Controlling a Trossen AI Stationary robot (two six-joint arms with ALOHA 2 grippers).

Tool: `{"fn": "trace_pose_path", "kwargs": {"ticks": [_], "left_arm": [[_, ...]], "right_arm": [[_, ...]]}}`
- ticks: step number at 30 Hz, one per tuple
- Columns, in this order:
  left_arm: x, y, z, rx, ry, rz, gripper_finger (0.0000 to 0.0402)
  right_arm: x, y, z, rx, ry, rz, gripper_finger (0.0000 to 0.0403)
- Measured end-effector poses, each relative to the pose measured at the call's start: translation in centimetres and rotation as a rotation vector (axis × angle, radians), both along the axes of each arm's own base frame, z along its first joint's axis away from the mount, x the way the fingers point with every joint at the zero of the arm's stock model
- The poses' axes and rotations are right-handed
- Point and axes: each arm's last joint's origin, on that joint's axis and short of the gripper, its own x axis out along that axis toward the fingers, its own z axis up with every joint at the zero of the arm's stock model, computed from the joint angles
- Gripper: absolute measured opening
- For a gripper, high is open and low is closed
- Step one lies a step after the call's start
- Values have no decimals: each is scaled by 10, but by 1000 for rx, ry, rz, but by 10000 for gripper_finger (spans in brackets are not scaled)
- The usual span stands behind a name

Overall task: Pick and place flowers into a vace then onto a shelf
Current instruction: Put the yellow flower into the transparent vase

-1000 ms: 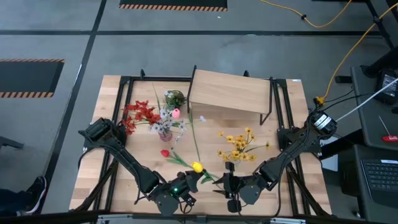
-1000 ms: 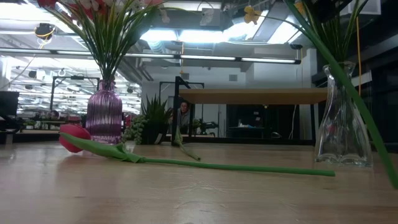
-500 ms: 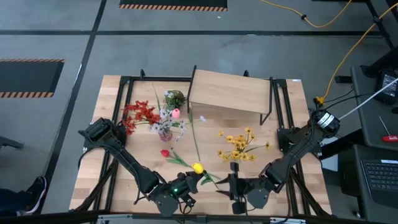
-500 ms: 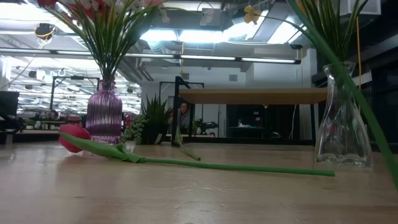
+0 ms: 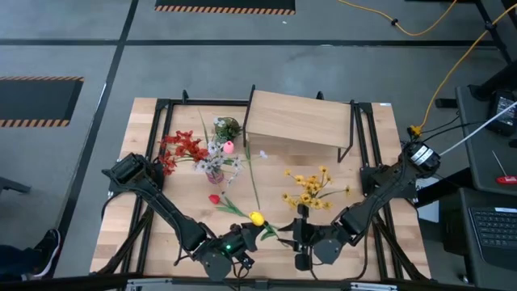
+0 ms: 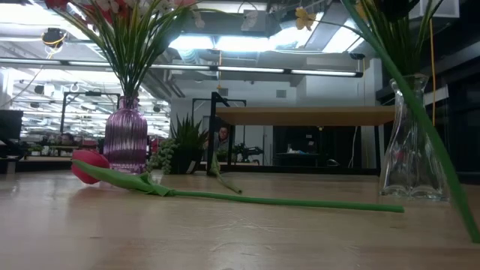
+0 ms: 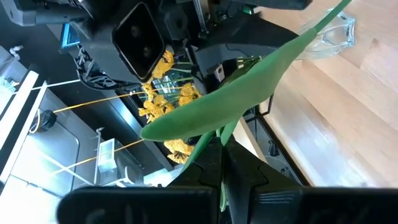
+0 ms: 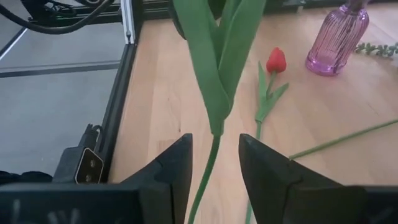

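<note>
Yellow tulip [image 5: 256, 217] at table's near edge, clamped tight in left gripper [image 5: 260, 232]. Right gripper [image 8: 213, 163] fingers apart, straddling its stem w/o touching. Red tulip [image 8: 276, 60] flat on table.

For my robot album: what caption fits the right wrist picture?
Open right gripper fingers straddle a green tulip stem; a red tulip lies near a purple vase.

No readable text, labels or signs.
</note>
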Motion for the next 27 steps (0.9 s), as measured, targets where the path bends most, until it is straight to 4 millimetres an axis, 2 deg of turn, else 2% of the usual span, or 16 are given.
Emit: {"fn": "trace_pose_path", "kwargs": {"ticks": [12, 19, 23, 27], "left_arm": [[10, 7, 12, -21, -68, 9, 3], [11, 7, 11, -18, -64, 4, 3], [10, 6, 11, -25, -67, 1, 3], [8, 4, 11, -30, -70, -4, 3]], "right_arm": [[8, -9, 0, 13, 8, -18, 133], [9, -11, 0, -5, 8, -14, 131], [9, -11, 0, 9, 8, -21, 99], [8, -10, 0, 13, 8, -20, 32]]}}
